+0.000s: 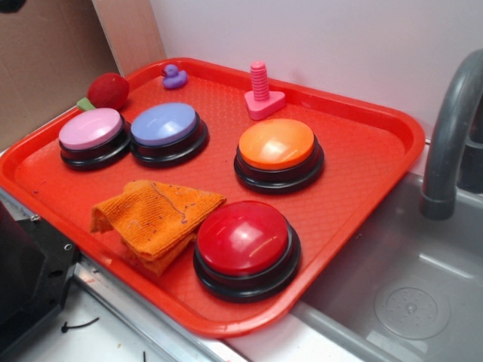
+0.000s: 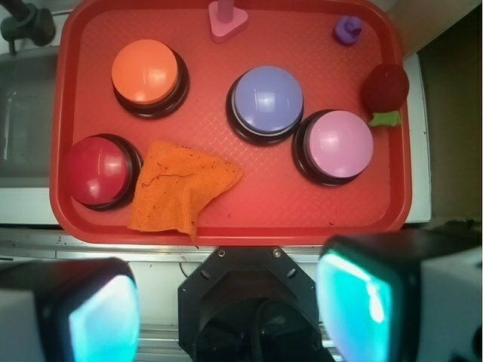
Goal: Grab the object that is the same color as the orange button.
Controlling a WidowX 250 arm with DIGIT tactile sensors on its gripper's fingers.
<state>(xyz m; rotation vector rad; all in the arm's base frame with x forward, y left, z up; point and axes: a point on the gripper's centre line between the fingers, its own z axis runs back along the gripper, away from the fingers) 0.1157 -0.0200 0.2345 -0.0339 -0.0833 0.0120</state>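
The orange rag (image 1: 156,219) (image 2: 179,186) lies folded near the front edge of the red tray (image 1: 362,188) (image 2: 317,207), touching the red button (image 1: 244,246) (image 2: 98,170). The orange button (image 1: 278,151) (image 2: 147,75) stands farther back on the tray. In the wrist view my gripper (image 2: 226,317) hangs high above the robot's black base (image 2: 245,302), off the tray's front edge. It is open, with nothing between its teal pads (image 2: 358,305). The exterior view does not show the gripper.
A blue button (image 1: 166,130) (image 2: 266,101) and a pink button (image 1: 94,135) (image 2: 337,145) sit on the tray. At its back are a purple duck (image 1: 174,77), a pink bolt toy (image 1: 262,92) and a red strawberry toy (image 1: 108,91). A grey sink (image 1: 407,279) with a faucet (image 1: 453,128) adjoins.
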